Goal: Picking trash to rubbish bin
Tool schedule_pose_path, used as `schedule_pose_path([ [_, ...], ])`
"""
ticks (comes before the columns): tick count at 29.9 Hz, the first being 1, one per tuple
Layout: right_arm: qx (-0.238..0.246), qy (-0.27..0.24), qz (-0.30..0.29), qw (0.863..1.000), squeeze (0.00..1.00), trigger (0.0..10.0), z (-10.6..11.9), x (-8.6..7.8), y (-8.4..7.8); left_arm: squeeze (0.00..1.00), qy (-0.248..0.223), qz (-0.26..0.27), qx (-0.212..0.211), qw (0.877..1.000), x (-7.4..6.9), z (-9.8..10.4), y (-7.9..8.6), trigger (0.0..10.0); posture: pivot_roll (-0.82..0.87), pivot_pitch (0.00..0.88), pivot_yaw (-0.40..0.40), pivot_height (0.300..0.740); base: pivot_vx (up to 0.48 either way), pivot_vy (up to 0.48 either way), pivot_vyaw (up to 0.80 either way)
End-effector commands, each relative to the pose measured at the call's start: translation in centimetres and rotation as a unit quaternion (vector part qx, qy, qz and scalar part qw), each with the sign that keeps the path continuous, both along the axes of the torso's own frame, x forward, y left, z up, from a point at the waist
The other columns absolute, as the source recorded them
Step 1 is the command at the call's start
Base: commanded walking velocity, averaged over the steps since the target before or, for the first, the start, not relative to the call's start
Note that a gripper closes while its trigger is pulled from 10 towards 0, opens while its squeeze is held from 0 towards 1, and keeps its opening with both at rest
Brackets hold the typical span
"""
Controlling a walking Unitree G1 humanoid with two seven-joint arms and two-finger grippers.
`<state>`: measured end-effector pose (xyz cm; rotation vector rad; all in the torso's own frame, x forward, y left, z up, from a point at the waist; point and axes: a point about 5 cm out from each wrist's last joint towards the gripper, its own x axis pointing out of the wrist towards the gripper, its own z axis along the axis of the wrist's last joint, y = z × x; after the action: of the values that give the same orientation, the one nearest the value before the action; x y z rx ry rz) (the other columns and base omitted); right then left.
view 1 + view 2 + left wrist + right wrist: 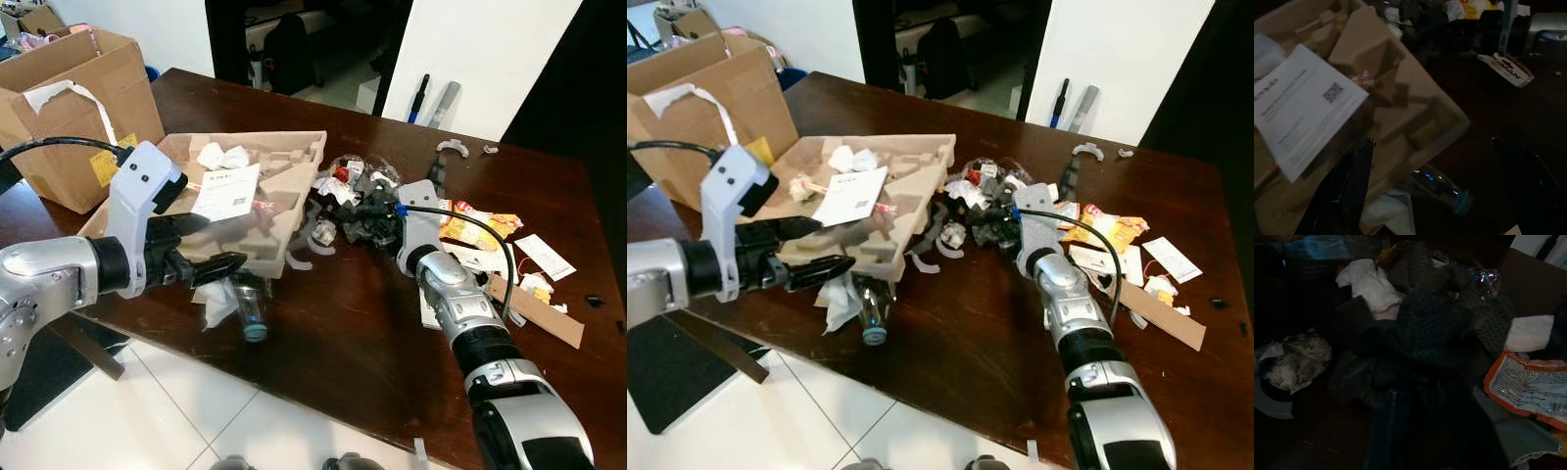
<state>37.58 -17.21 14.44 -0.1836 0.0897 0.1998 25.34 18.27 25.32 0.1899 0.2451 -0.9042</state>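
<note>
My left gripper [225,240] is open at the front edge of a moulded brown pulp tray [284,186] with a printed sheet [227,192] lying on it. In the left wrist view its fingers [1349,191] stand wide apart, with a clear plastic bottle [1440,188] lying on the table between and beyond them. The bottle [250,308] rests beside a crumpled tissue [216,304] under the tray's edge. My right gripper [364,211] reaches into a heap of trash [348,191]. In the right wrist view, close up, are dark mesh material [1440,333], a white tissue [1371,286] and an orange wrapper [1528,387].
An open cardboard box [69,108] stands at the table's far left. Orange snack wrappers [470,225], white slips [544,257] and a cardboard strip [534,311] litter the right side. The dark wooden table [353,333] ends just before me, above white floor tiles.
</note>
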Motion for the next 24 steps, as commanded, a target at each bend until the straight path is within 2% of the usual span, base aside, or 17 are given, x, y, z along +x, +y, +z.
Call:
schedule_pose_path([
  [1, 0.003, 0.020, -0.018, 1.000, 0.00, 0.0, -1.0, -0.2, -0.7, 0.00, 0.010, -0.024, -0.015, 1.000, 0.0, -0.4, -0.8, 10.0, 0.11, 0.116, 0.009, 0.740, 0.000, 0.000, 0.00],
  [9, 0.059, -0.009, -0.026, 0.998, 0.00, 0.0, 0.0, -0.2, -1.7, 0.00, 0.005, -0.044, -0.020, 0.999, 0.2, -0.1, -1.7, 10.0, 0.11, 0.119, 0.012, 0.740, 0.000, 0.000, 0.00],
  [12, 0.064, -0.012, -0.025, 0.998, 0.00, 0.0, 0.2, -0.2, -1.8, 0.00, 0.004, -0.044, -0.020, 0.999, 0.2, -0.1, -1.8, 10.0, 0.11, 0.119, 0.012, 0.740, 0.000, 0.000, 0.00],
  [15, 0.088, -0.024, -0.018, 0.996, 0.00, 0.0, 0.7, -0.3, -2.6, 0.00, -0.002, -0.048, -0.021, 0.999, 0.2, -0.1, -1.9, 10.0, 0.11, 0.119, 0.012, 0.740, 0.000, 0.000, 0.00],
  [20, 0.129, -0.062, 0.003, 0.990, 0.00, 0.0, 2.2, -0.6, -3.9, 0.00, -0.015, -0.051, -0.026, 0.998, 0.2, 0.2, -2.2, 10.0, 0.11, 0.119, 0.012, 0.740, 0.000, 0.000, 0.00],
  [24, 0.178, -0.101, 0.029, 0.978, 0.00, 0.0, 3.9, -1.0, -4.8, 0.00, -0.037, -0.054, -0.033, 0.997, 0.4, 0.7, -2.4, 10.0, 0.11, 0.122, 0.010, 0.740, 0.000, 0.000, 0.00],
])
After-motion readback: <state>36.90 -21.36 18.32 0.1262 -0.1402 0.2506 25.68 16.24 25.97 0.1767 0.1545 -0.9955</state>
